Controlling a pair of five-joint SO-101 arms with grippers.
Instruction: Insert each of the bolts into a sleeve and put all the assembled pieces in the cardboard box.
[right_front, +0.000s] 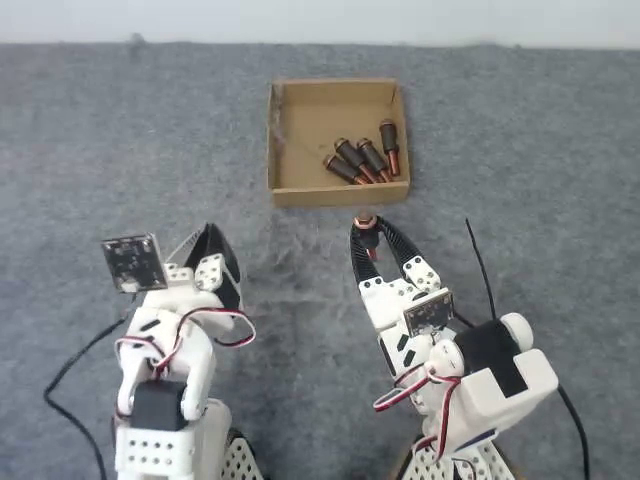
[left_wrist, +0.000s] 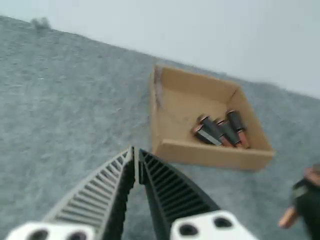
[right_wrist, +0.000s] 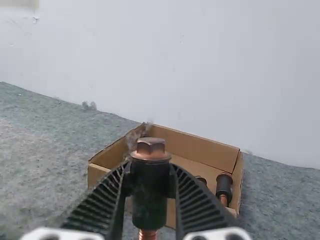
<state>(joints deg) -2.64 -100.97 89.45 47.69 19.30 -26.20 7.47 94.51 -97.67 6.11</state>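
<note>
- Our right gripper (right_wrist: 149, 172) has its jaws clamped on the black cylindrical sleeve (right_wrist: 148, 192), with the copper hex-headed bolt (right_wrist: 150, 149) seated through it. The head sits on top and the shank tip pokes out below.
- We hold this piece upright by the sleeve rather than the bolt, which we judge keeps the two parts from sliding apart in the air.
- In the high view, the right gripper (right_front: 368, 238) sits just short of the near wall of the shallow brown cardboard box (right_front: 335, 193), which lines the piece up for a drop inside.
- Four assembled bolt-and-sleeve pieces (right_front: 365, 160) already lie side by side in the box's right half. The left half is bare, so there is room.
- Our left gripper (left_wrist: 136, 152) has its jaws drawn almost together on nothing. It is raised over the grey felt table cover (right_front: 100, 130), well apart from the box, so it is out of the way.
- We judge this to be the last piece, needing only a short carry over the box wall.
</note>
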